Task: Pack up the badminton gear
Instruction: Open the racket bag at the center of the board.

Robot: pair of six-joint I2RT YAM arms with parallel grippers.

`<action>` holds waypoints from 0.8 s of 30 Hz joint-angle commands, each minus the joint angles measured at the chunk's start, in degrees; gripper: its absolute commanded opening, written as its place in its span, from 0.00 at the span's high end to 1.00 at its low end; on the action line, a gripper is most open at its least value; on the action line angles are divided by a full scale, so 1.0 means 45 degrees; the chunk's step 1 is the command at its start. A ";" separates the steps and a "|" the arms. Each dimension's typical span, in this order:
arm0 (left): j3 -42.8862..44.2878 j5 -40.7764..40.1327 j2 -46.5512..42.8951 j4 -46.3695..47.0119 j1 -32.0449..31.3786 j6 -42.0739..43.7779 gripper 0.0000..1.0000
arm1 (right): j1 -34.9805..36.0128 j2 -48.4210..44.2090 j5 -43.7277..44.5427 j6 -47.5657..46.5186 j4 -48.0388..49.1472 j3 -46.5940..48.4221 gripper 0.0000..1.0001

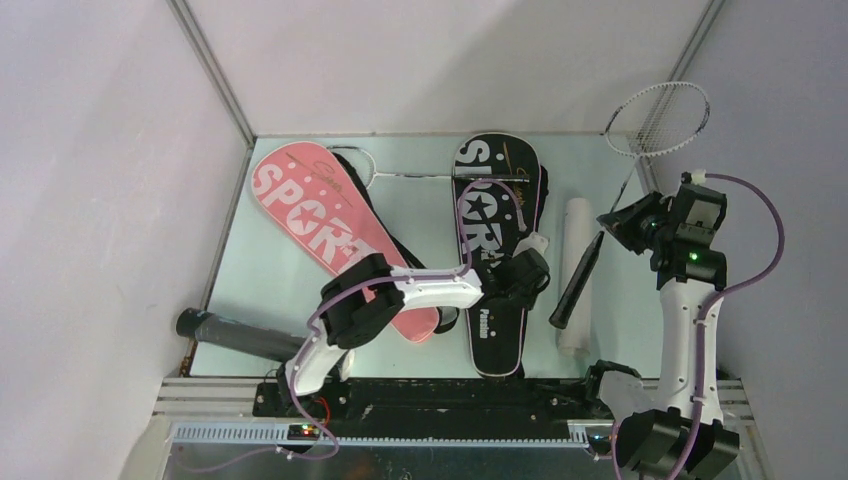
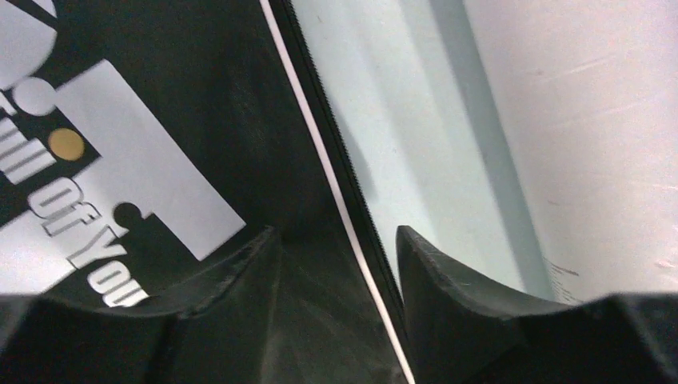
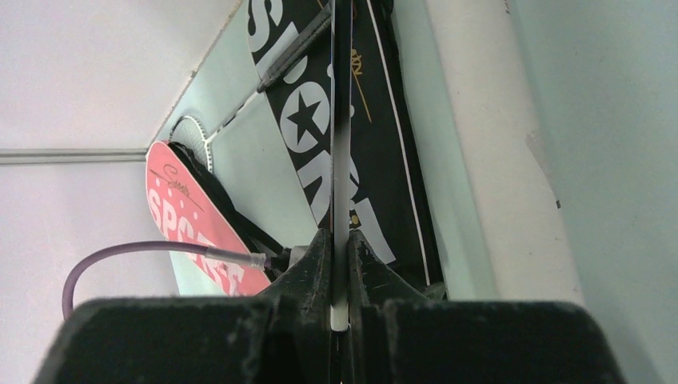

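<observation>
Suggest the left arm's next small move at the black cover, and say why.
Probably close the left tool on the black cover at its edge. Its jaws stand open astride the white-piped rim, so a pinch looks ready. The right tool is shut on the racket at its shaft, so the cover probably needs lifting open to take it.

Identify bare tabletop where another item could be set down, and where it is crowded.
Bare: the strip between the left wall and the pink cover, behind the black tube; the wedge between the pink cover and the black cover. Crowded: around the white tube and the racket.
</observation>
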 commanded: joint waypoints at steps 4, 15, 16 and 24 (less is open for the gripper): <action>0.0453 -0.1341 0.0631 -0.1490 0.0007 0.0309 0.79 | -0.0010 -0.0411 -0.0272 -0.0540 0.0673 -0.0256 1.00; -0.1642 -0.1089 -0.2899 -0.0556 0.0810 0.0416 1.00 | 0.1133 -0.0556 -0.0563 -0.1239 -0.0045 -0.1479 1.00; -0.1798 -0.0945 -0.3299 -0.0465 0.0877 0.0407 1.00 | 0.1469 -0.0513 -0.0465 -0.1358 -0.0158 -0.1492 1.00; -0.2214 -0.0685 -0.4520 -0.0205 0.1158 0.0189 1.00 | 0.2833 -0.0762 0.0675 -0.1428 -0.1318 -0.2181 1.00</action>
